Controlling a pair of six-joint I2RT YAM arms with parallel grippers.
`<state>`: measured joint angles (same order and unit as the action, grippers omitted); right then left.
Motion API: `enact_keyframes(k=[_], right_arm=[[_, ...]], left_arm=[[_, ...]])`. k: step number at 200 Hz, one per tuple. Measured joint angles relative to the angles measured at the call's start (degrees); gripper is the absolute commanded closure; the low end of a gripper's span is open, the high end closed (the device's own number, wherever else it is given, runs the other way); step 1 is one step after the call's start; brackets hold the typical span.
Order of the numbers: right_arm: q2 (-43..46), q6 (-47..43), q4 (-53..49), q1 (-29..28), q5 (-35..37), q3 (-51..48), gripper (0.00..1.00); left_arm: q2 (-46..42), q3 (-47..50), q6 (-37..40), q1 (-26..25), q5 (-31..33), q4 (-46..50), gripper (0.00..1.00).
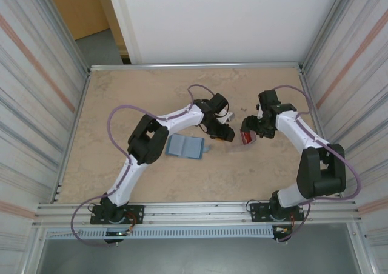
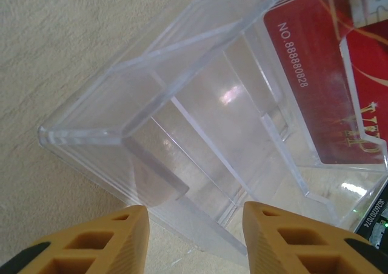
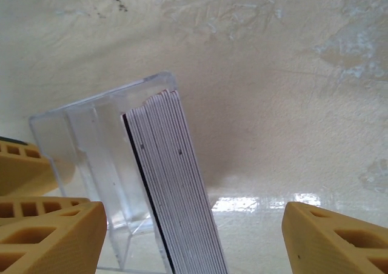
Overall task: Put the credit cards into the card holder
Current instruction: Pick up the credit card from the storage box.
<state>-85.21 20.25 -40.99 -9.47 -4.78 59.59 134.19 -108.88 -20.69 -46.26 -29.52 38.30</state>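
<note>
A red card (image 2: 315, 74), seen from the left wrist through a clear plastic case (image 2: 182, 122), carries the white print "NO.888880828" along one long edge. Lower on the same card stand large gold letters that look like "VIP", partly cut by the case's edge. A dark strip (image 2: 371, 218) at the lower right corner bears a line of small white characters, too small to read with certainty.

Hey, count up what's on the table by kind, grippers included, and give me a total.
Grippers: 2 (left gripper, right gripper)
Clear plastic case: 1
Stack of cards: 1, too tightly packed to count singly
Blue card holder: 1
Total: 5
</note>
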Motion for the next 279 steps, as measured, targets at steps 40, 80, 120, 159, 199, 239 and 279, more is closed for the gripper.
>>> enact_keyframes(k=[40,80,120,159,199,239,279], right_arm=[[-1.9,-1.3,-1.2,-0.3,2.5,1.7,0.28],[-2.2,-1.5,-2.1,-0.4,4.0,1.7,0.31],[-3.4,-1.5,-2.7,-1.6,5.4,1.7,0.33],[-3.7,-1.9,-3.3,-1.9,7.1,1.8,0.34],[-3.5,-3.0,-4.1,-1.7,7.6,1.8,0.38],[-2.4,-3.2,-5.2,-1.3,7.6,1.8,0.42],[-1.9,-3.4,-5.8,-0.9,7.7,2.5,0.44]], left_arm=[[0.3,-0.6,0.0,0.0,0.2,0.3,0.59],[0.5,-1.0,0.0,0.0,0.2,0.5,0.59],[0.7,-1.3,0.0,-0.2,0.5,0.7,0.59],[0.8,-1.4,0.1,-0.4,0.9,0.6,0.59],[0.9,-1.5,0.4,-0.8,1.1,0.0,0.59],[1.0,-1.5,0.6,-1.1,1.1,-0.8,0.59],[1.0,-1.5,1.0,-1.2,1.1,-0.9,0.59]])
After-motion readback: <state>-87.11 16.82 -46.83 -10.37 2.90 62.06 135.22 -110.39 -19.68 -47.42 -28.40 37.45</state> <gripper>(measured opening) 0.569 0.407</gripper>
